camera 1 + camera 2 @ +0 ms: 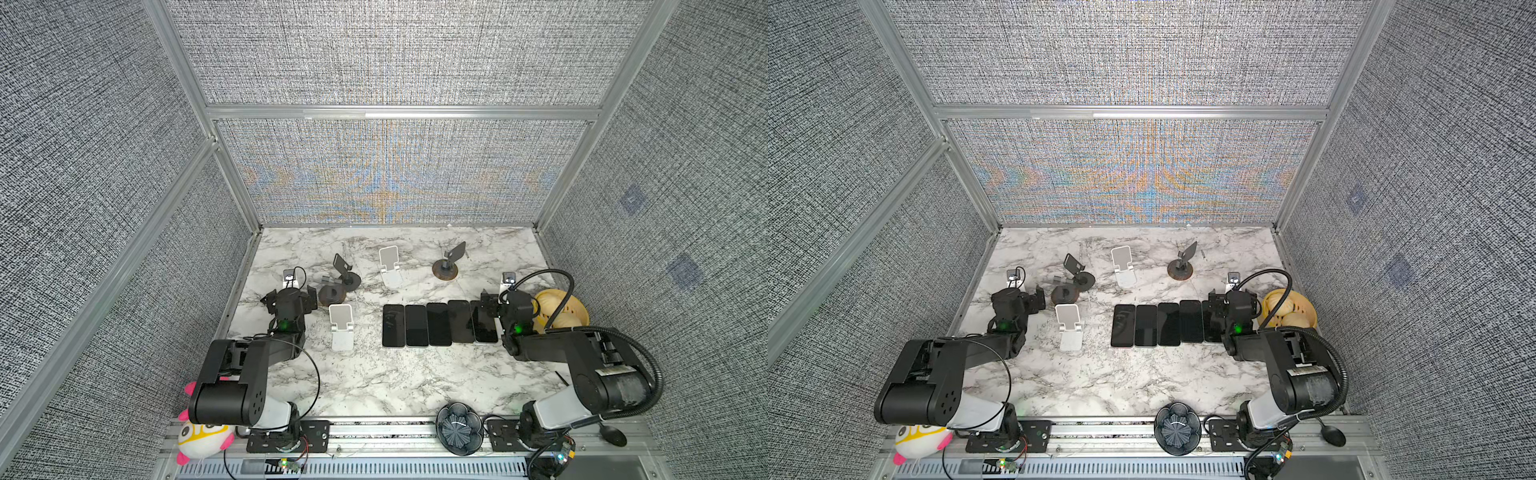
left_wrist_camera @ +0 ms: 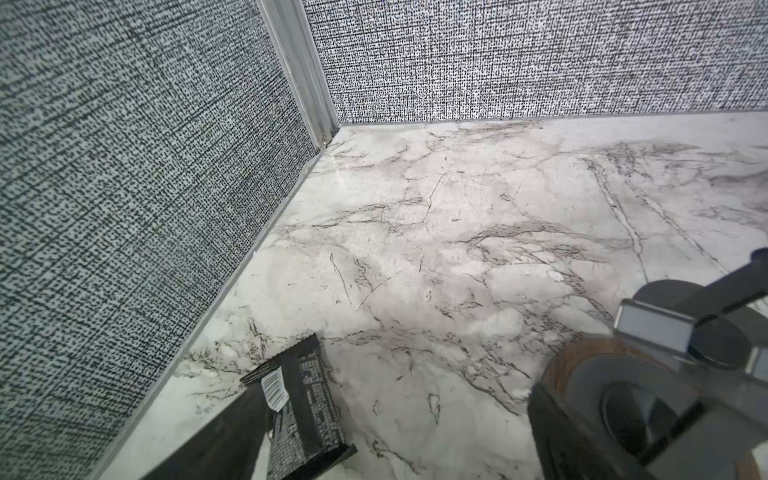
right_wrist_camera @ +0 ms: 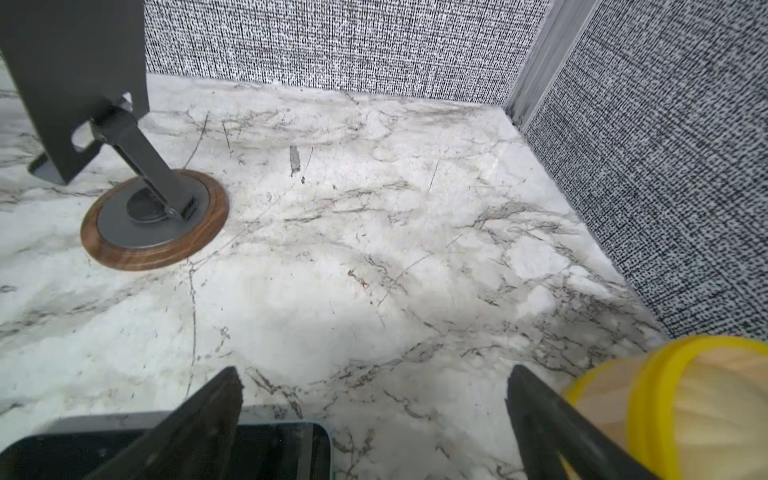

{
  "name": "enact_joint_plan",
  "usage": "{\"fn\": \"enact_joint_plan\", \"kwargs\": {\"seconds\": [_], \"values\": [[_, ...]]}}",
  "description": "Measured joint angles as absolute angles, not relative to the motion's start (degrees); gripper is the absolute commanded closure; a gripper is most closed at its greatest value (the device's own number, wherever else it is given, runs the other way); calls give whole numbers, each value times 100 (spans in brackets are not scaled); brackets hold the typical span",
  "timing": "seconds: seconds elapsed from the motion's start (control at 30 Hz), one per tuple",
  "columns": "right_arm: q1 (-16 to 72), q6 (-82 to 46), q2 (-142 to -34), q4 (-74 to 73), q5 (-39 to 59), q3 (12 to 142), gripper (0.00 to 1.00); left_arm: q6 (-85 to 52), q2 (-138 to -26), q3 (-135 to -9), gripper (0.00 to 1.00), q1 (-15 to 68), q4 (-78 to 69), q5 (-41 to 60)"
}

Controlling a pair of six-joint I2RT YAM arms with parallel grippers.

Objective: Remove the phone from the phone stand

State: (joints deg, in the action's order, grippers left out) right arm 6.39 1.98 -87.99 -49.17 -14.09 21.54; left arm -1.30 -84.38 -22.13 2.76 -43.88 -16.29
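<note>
- At the near rail sit a plush toy (image 1: pixel 203 436), a dark ribbed bowl (image 1: pixel 459 428) and a black spoon (image 1: pixel 615 434), well apart from the work.
- Mid-desk (image 1: pixel 395 382), five phones (image 1: pixel 438 324) lie flat, side by side. None rests on a stand, so the removal looks done.
- The right gripper (image 3: pixel 374 419) hangs, jaws apart and empty, over the far end of the rightmost phone (image 3: pixel 282 446), with a yellow-rimmed basket (image 3: pixel 685 407) just beside it. It should lift straight up, without sideways drift, so that it nudges neither.
- The left gripper (image 1: pixel 290 301), jaws apart and empty, hovers beside a round-based stand (image 1: pixel 332 294).
- The near white stand (image 1: pixel 341 328), the far white stand (image 1: pixel 390 266) and two dark stands (image 1: pixel 446 264) are empty.
- The right arm hides part of the rightmost phone, so contact cannot be told. The round-based stand's base has a wooden rim.
</note>
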Motion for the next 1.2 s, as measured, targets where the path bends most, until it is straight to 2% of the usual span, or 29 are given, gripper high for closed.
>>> {"fn": "enact_joint_plan", "kwargs": {"seconds": [0.33,1.2], "values": [[622,200,-8827,-4998,-1323,2132,1,-198,-8731,-2012,1,132,-5137,-1157],[587,196,-8849,-4978,-1288,2176,1,-200,-8731,-1997,1,134,-5225,-1055]]}}
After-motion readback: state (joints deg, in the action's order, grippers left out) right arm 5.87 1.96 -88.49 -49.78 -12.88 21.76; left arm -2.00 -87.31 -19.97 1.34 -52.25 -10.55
